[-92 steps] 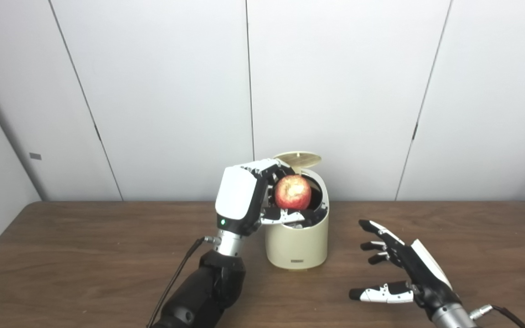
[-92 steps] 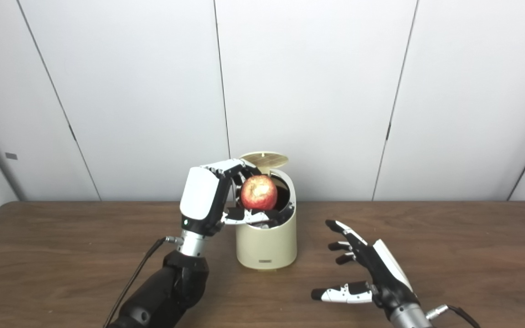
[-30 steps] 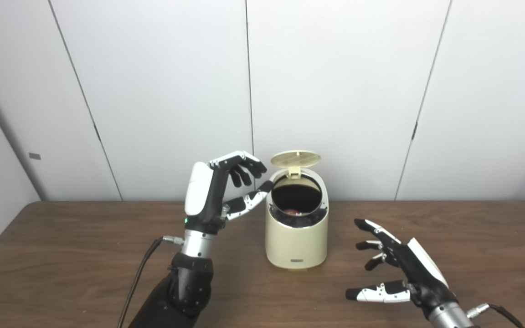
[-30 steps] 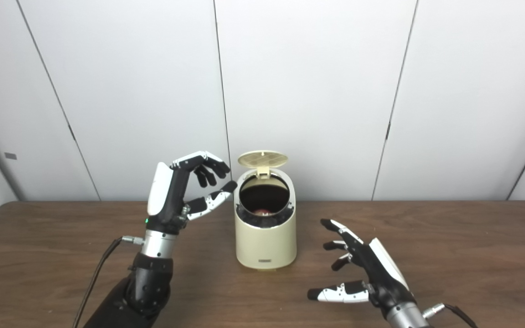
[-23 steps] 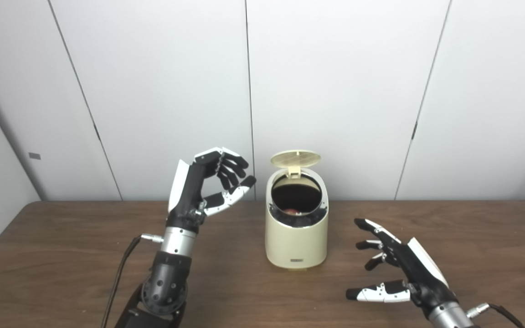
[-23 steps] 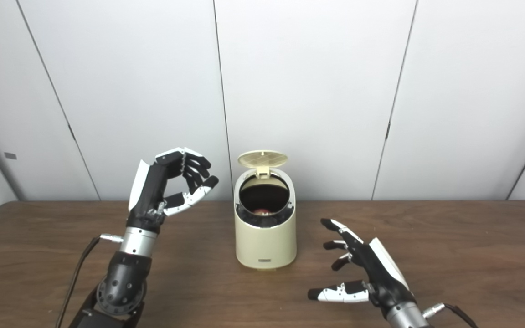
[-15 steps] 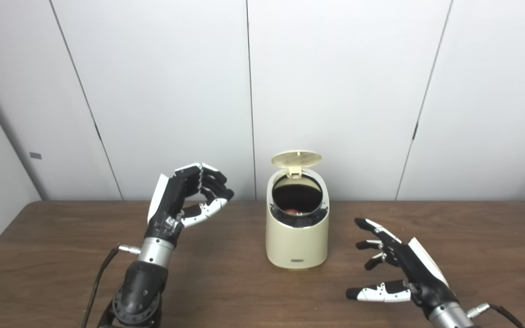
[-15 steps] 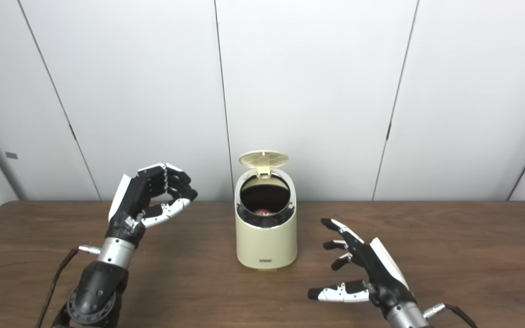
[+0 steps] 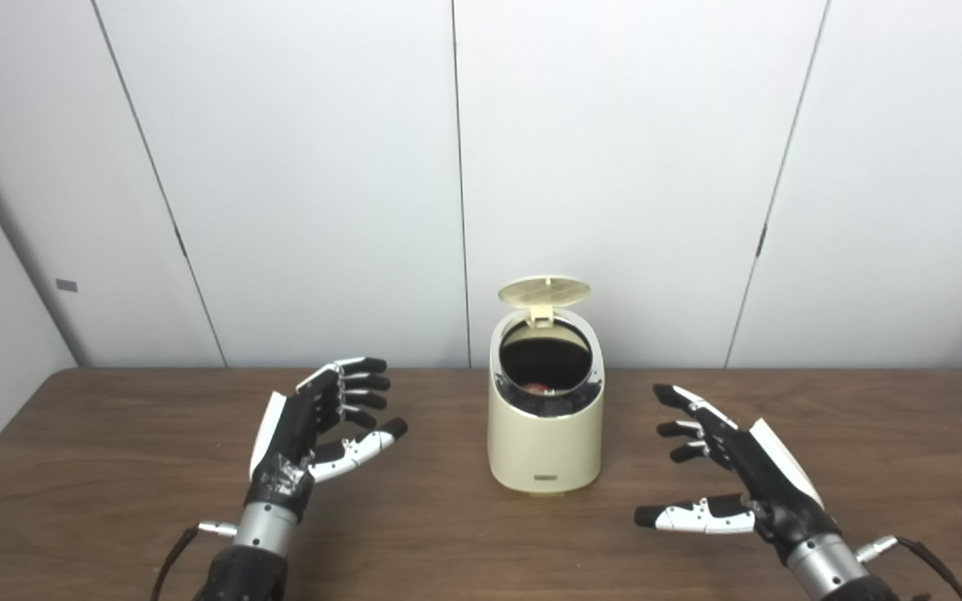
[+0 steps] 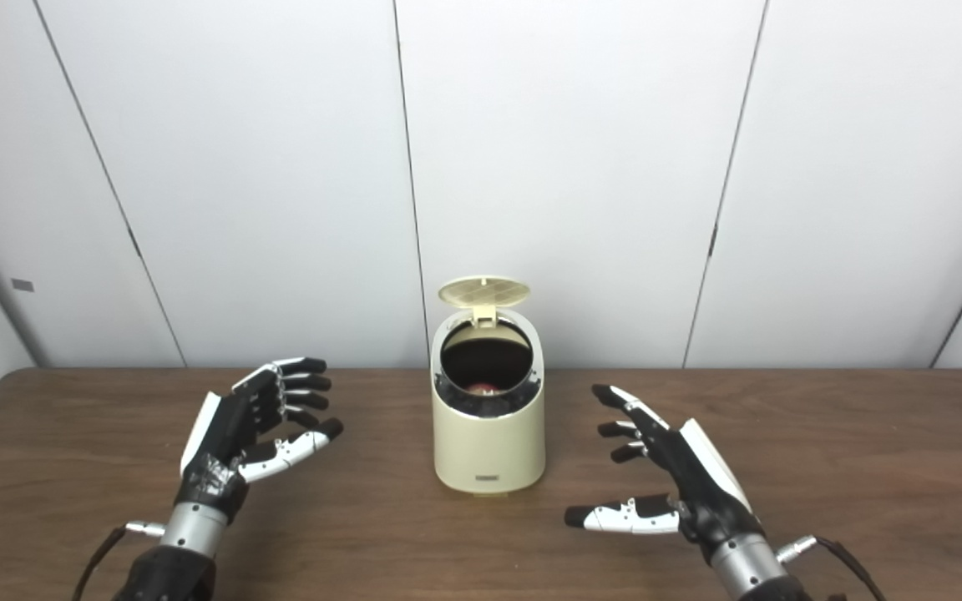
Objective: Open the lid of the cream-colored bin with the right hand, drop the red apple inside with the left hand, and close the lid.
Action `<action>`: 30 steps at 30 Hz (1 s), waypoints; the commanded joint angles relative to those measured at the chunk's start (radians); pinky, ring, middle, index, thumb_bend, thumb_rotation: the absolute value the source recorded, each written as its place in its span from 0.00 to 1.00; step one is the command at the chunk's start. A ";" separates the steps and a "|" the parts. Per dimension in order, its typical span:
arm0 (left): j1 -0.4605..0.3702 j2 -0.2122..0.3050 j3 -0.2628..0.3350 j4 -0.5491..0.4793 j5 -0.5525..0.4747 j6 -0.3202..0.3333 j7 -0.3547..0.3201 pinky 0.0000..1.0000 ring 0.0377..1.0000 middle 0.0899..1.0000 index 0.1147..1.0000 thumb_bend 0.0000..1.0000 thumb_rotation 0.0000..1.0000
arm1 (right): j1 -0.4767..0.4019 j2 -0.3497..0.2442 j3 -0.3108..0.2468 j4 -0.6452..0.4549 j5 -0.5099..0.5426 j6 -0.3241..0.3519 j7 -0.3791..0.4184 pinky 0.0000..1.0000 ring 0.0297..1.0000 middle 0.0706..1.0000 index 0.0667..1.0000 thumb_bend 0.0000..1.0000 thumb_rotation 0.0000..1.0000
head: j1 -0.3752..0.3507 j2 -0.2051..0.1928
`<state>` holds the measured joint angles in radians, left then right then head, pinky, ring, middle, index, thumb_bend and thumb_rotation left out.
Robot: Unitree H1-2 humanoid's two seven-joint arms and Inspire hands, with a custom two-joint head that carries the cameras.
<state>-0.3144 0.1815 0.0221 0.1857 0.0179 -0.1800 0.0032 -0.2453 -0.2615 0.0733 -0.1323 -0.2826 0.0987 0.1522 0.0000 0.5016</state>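
Note:
The cream-colored bin (image 9: 544, 442) stands at the middle of the brown table, its round lid (image 9: 544, 291) hinged up at the back. Deep inside its dark opening a small patch of the red apple (image 9: 536, 386) shows. My left hand (image 9: 314, 426) is open and empty, over the table well to the left of the bin. To the right of the bin, my right hand (image 9: 727, 476) is also open, fingers spread toward it, touching nothing.
The wooden table (image 9: 113, 467) reaches a white panelled wall (image 9: 281, 167) behind the bin. A black cable (image 9: 176, 555) trails from my left wrist, another cable (image 9: 924, 555) from my right wrist.
The left hand let the apple drop into the bin, then drew back left and slightly down, fingers spreading. The right hand edged slightly up and forward.

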 commanded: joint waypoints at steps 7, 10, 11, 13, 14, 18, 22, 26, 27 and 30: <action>0.014 0.005 0.009 0.069 -0.004 -0.133 -0.019 0.57 0.63 0.68 0.71 0.72 0.06 | -0.164 -0.055 -0.009 0.006 0.000 -0.043 0.008 0.68 0.81 0.89 0.88 0.69 0.60 | -0.005 -0.005; 0.028 0.001 0.007 0.087 0.003 -0.153 -0.019 0.56 0.63 0.68 0.71 0.74 0.05 | -0.233 -0.066 0.010 0.017 -0.025 -0.013 0.024 0.73 0.86 0.92 0.87 0.72 0.62 | -0.005 -0.009; 0.033 0.001 0.005 0.092 0.002 -0.159 -0.022 0.57 0.63 0.68 0.72 0.74 0.05 | -0.258 -0.071 0.016 0.024 -0.036 -0.011 0.028 0.73 0.86 0.91 0.88 0.72 0.62 | -0.006 -0.010; 0.041 0.001 0.004 0.098 -0.001 -0.165 -0.028 0.58 0.63 0.68 0.72 0.73 0.04 | -0.295 -0.077 0.022 0.032 -0.042 -0.003 0.036 0.76 0.86 0.91 0.88 0.71 0.59 | -0.006 -0.010; 0.047 -0.001 0.004 0.097 0.001 -0.162 -0.026 0.58 0.63 0.68 0.72 0.73 0.04 | -0.322 -0.078 0.026 0.034 -0.043 0.012 0.048 0.77 0.87 0.91 0.88 0.70 0.58 | -0.007 -0.011; 0.059 -0.003 0.003 0.106 0.000 -0.169 -0.029 0.57 0.62 0.68 0.73 0.74 0.04 | -0.401 -0.101 0.062 0.048 -0.117 0.040 0.068 0.76 0.87 0.90 0.88 0.71 0.62 | -0.008 -0.015; 0.070 -0.004 -0.001 0.110 0.004 -0.173 -0.030 0.58 0.62 0.68 0.73 0.73 0.05 | -0.478 -0.127 0.103 0.082 -0.171 0.022 0.089 0.74 0.87 0.89 0.88 0.71 0.67 | -0.008 -0.015; 0.075 -0.009 -0.002 0.113 -0.009 -0.170 -0.038 0.58 0.61 0.67 0.73 0.73 0.04 | -0.525 -0.119 0.122 0.092 -0.188 0.048 0.120 0.76 0.89 0.90 0.88 0.70 0.65 | -0.008 -0.018; 0.076 -0.010 -0.002 0.112 -0.010 -0.168 -0.040 0.58 0.61 0.67 0.74 0.72 0.04 | -0.535 -0.115 0.126 0.095 -0.194 0.056 0.127 0.76 0.89 0.90 0.88 0.70 0.62 | -0.009 -0.018; 0.076 -0.012 -0.001 0.120 -0.008 -0.176 -0.045 0.58 0.62 0.67 0.74 0.72 0.04 | -0.559 -0.112 0.145 0.113 -0.217 0.062 0.140 0.76 0.90 0.90 0.88 0.69 0.59 | -0.010 -0.018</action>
<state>-0.2639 0.1751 0.0243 0.2829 0.0091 -0.3244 -0.0417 -0.7450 -0.3694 0.2203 -0.0139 -0.4878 0.1639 0.2970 -0.0092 0.4832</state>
